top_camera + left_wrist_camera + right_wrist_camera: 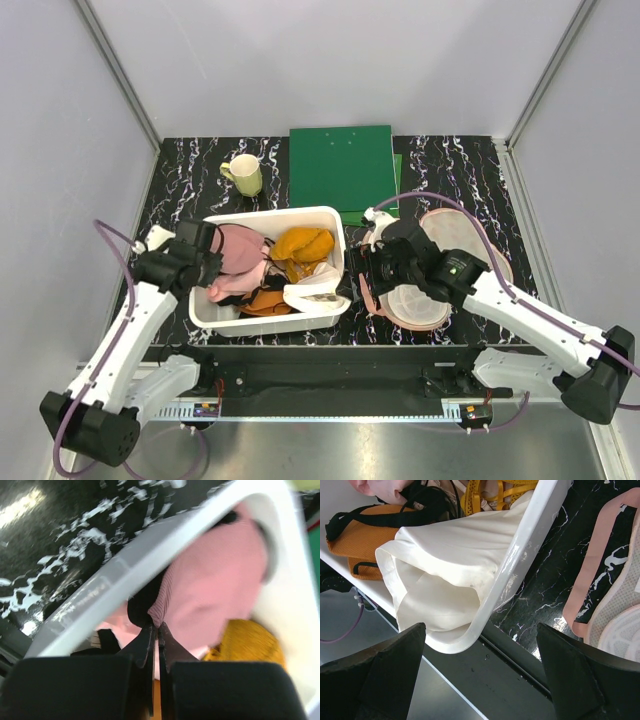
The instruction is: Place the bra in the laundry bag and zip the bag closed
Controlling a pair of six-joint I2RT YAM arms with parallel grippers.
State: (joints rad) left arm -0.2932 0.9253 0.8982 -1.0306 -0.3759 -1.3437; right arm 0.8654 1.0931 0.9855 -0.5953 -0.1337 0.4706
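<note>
The dusty-pink bra (240, 250) lies at the left end of the white bin (330, 215). My left gripper (207, 262) is shut on the bra's ribbed pink edge. In the left wrist view the fingertips (159, 626) pinch that edge and the domed cup (215, 575) bulges beyond them. The laundry bag (447, 235) lies open on the table right of the bin, its whitish lining up. Its pink zipper edge (590, 580) shows in the right wrist view. My right gripper (362, 268) is open and empty between the bin's right end and the bag, and the right wrist view (480, 630) shows it over the bin's near corner.
The bin also holds an orange garment (303, 243), a paler pink cloth (232, 287) and a white satin cloth (445, 575) draped over its corner. A cream mug (243, 174) and a green folder (342, 168) stand at the back. Grey walls close in three sides.
</note>
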